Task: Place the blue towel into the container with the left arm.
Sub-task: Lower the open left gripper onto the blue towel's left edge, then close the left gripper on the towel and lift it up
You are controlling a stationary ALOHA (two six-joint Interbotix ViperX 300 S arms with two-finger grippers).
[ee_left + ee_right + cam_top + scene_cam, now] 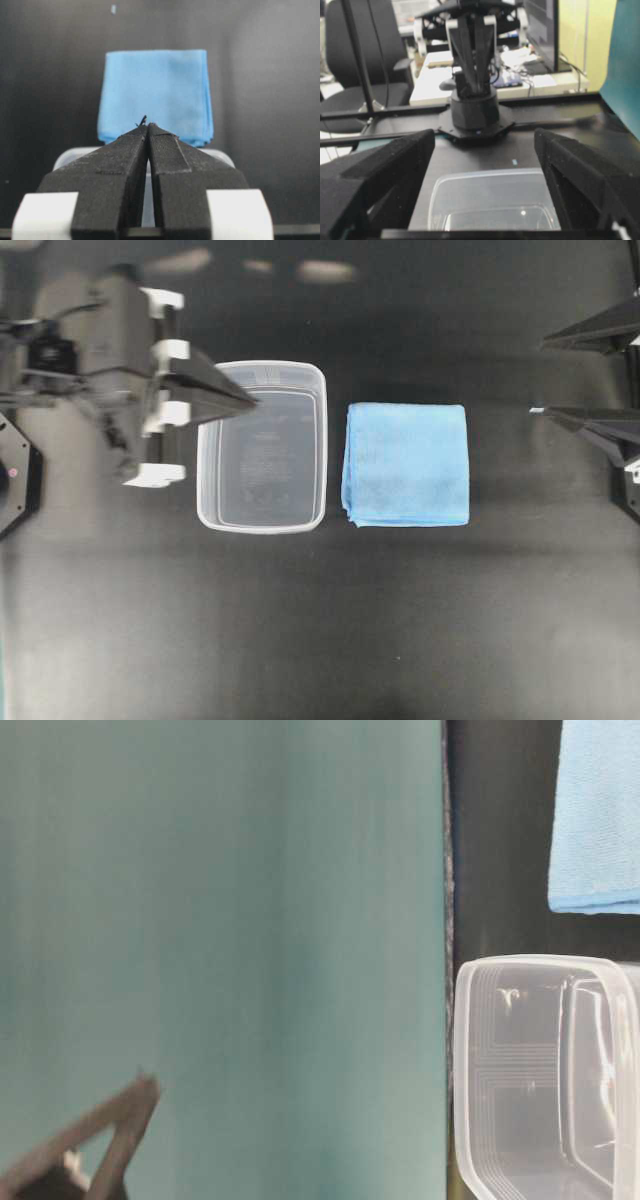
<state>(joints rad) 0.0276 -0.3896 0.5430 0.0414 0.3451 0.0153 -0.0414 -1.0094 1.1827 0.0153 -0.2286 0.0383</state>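
- The towel [406, 464] lies folded into a neat square on the dark surface [320, 620], just right of the tub [262, 447] in the overhead view, a narrow strip of bare surface between them.
- Nothing touches the towel; its folded edges show along the left and lower sides.
- The tub stands upright, with nothing inside it, and its long side runs up and down in the overhead view.
- The left gripper [246, 398] hangs over the tub's upper left corner, pointing right toward the towel, well short of it.
- Its fingers [125, 165] are pressed together, tips meeting in a point with nothing between them; the left wrist view shows this plainly.
- In that same view the towel [156, 92] sits straight beyond the tips, with the tub's rim [220, 156] just visible under the fingers.
- The right gripper [545, 375] sits at the right edge of the overhead view, well apart from the towel, pointing left.
- Its fingers [380, 180] are spread wide and hold nothing; the tub [492, 202] shows in the gap between them in the right wrist view.
- The table-level view is mostly filled by a teal wall [220, 920]; the tub [540, 1070] and a corner of the towel [600, 820] show at its right side.
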